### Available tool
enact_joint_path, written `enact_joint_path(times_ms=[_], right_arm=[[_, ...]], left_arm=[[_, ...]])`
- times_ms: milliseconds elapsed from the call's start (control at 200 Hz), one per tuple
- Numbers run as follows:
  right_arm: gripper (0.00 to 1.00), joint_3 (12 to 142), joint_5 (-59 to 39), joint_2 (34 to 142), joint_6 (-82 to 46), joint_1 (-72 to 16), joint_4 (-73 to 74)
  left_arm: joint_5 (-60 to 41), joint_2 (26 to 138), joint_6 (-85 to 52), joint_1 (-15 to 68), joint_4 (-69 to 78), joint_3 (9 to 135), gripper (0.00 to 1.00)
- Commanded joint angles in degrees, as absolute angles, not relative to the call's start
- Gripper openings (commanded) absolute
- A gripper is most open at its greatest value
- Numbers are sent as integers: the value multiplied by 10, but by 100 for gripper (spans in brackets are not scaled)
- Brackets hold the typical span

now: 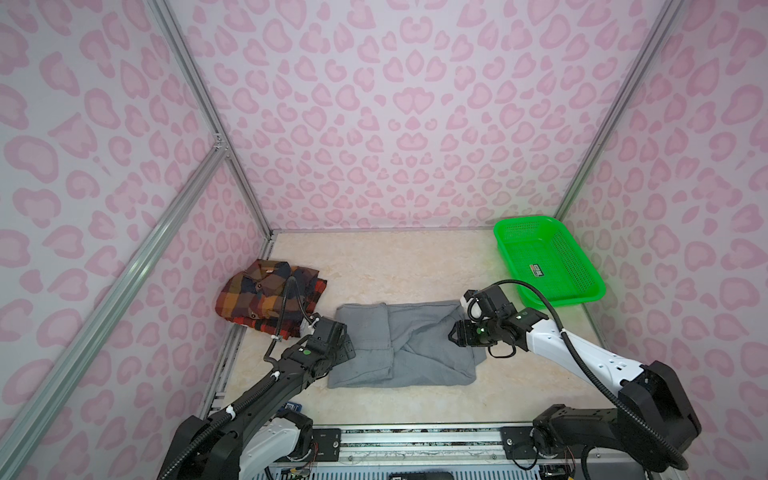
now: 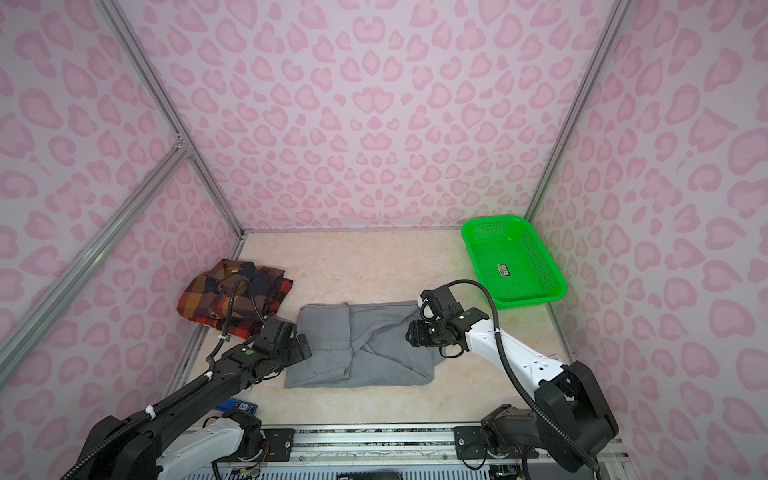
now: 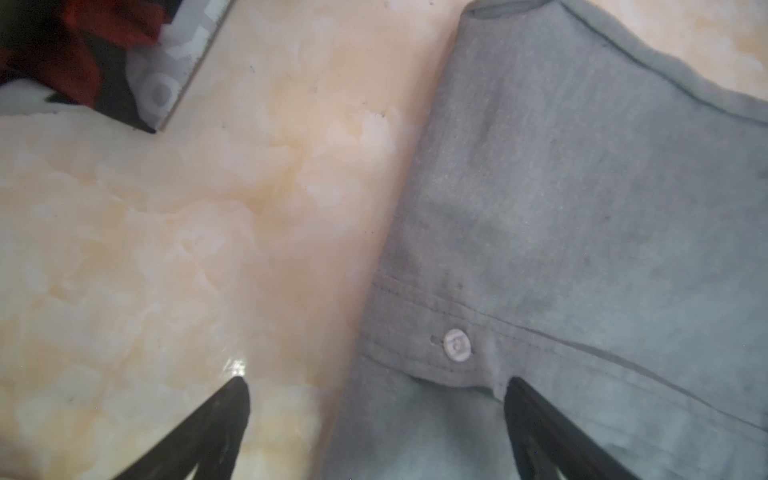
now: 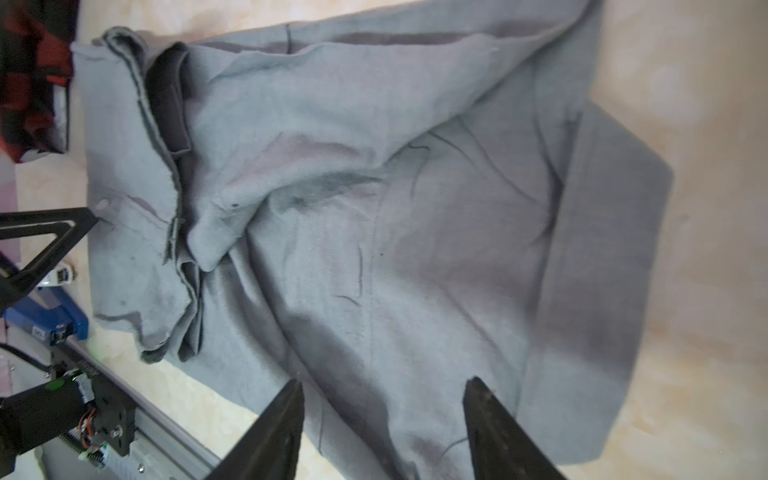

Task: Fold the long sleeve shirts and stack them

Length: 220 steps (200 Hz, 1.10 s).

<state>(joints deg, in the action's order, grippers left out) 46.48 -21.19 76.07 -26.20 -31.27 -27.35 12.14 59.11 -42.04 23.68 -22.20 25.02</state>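
Note:
A gray long sleeve shirt point(image 1: 415, 345) point(image 2: 365, 345) lies partly folded in the middle of the table, its sleeves crossed over the body. A plaid long sleeve shirt point(image 1: 257, 295) point(image 2: 224, 295) sits folded at the back left. My left gripper point(image 1: 348, 345) point(image 2: 304, 349) point(image 3: 376, 386) is open and straddles the gray shirt's left edge near a white button point(image 3: 457, 345), one finger over the bare table and one over the cloth. My right gripper point(image 1: 454, 334) point(image 2: 409, 332) point(image 4: 385, 383) is open over the right part of the gray shirt point(image 4: 415, 232), holding nothing.
A green mesh basket point(image 1: 523, 221) point(image 2: 492, 222) stands at the back right. A small blue object point(image 1: 293, 407) point(image 2: 239, 405) lies at the front left by the aluminium rail point(image 1: 415, 436). Pink patterned walls close in three sides.

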Motion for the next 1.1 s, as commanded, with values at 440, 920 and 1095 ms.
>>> enact_joint_path(times_ms=[440, 920, 1095], right_arm=[[62, 503, -255, 849, -225, -346, -198], [60, 590, -332, 961, -230, -386, -139], [59, 606, -331, 1014, -239, -402, -112]], left_arm=[[51, 636, -420, 236, -68, 208, 99], [-8, 601, -399, 236, -18, 172, 86], [-13, 604, -396, 236, -11, 172, 80]])
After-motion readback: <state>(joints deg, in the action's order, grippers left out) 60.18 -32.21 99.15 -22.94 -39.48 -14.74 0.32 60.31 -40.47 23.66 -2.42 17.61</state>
